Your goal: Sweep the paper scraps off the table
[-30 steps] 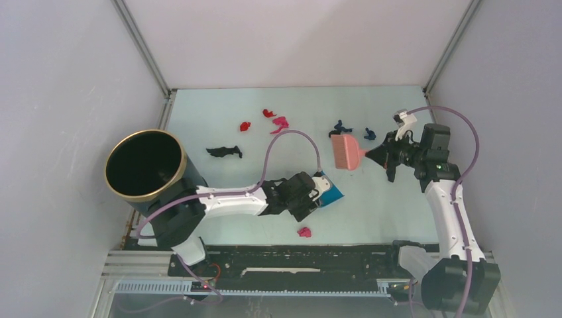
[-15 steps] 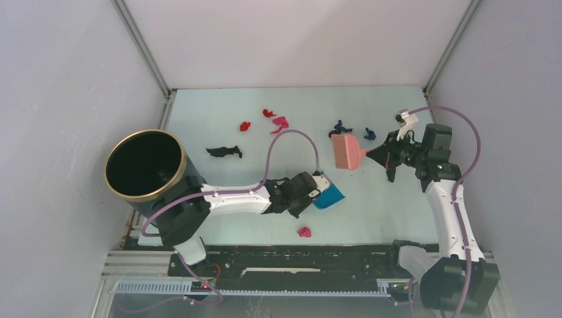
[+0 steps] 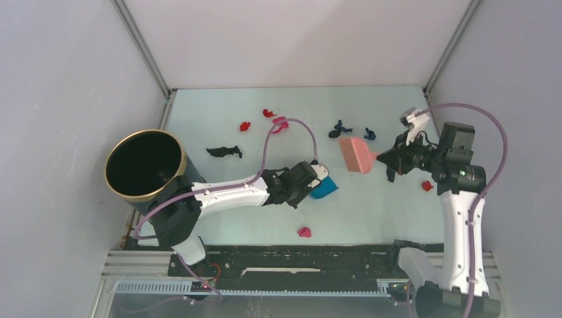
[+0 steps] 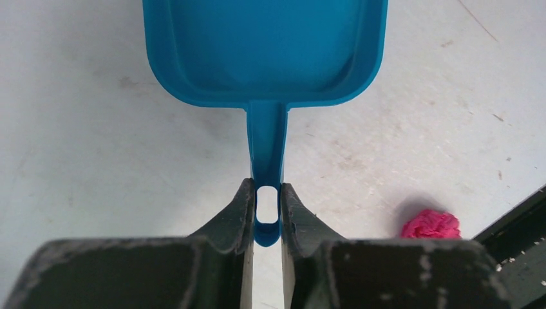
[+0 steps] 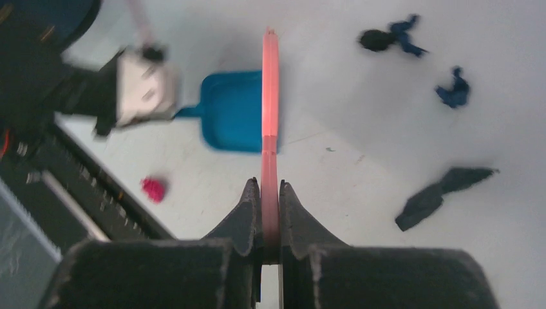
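The left claw [image 4: 267, 193] is pinched narrow on the thin handle of the blue dustpan [image 4: 264, 45]. The pan's tray is held just above the table [image 3: 371, 212] straight ahead of the claw's tips. The right claw [image 5: 270, 193] is clamped on the pink brush [image 5: 270, 96], whose head sticks out ahead of it, edge-on.

The paper scraps [image 3: 224, 152] look nearly weightless, soft and crumpled. They will likely roll or skip under the bristles, and they are too small to be worth pinching. The better hold is none: set the bristles just behind each bit and drag it to the pan's lip.

From overhead, 8 scraps lie on the table: 3 red, 2 magenta, 2 dark blue and 1 black strip. 1 magenta bit [image 4: 431, 224] sits just right of the left claw. The 2 blue ones lie ahead of the right claw. A 9th, a dark strip [image 5: 444, 190], shows near that claw's right side. There is 1 dustpan and 1 brush.
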Robot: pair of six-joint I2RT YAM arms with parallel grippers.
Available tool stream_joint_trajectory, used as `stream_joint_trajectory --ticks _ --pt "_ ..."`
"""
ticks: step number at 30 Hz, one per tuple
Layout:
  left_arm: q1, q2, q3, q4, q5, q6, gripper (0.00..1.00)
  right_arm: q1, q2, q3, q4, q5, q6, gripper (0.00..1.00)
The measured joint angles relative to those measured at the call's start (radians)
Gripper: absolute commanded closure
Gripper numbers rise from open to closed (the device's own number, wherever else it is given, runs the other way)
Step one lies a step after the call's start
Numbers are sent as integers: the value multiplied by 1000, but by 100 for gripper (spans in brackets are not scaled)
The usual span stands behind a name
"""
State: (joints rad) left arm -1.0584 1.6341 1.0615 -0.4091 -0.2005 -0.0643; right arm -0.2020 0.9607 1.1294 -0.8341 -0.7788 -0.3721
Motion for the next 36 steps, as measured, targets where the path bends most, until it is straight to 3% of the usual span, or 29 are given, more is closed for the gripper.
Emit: stream_joint_trajectory --ticks 3,6,11,21,31,36 --pt "40 0 45 -56 -9 -20 100 85 -60 40 -161 -37 -130 100" --pt "100 0 75 -79 -15 -44 100 248 -86 41 -302 -47 -219 100" --pt "185 -15 78 -92 -30 -86 100 448 -23 14 -418 -43 -288 100" --pt "219 -74 57 -62 -29 -112 100 678 169 -37 -372 -34 -214 100" --pt "219 -121 47 -26 -59 -120 100 699 489 -37 -207 35 -10 100" --pt "219 -128 47 -26 -82 -122 100 633 525 -35 -161 93 61 100"
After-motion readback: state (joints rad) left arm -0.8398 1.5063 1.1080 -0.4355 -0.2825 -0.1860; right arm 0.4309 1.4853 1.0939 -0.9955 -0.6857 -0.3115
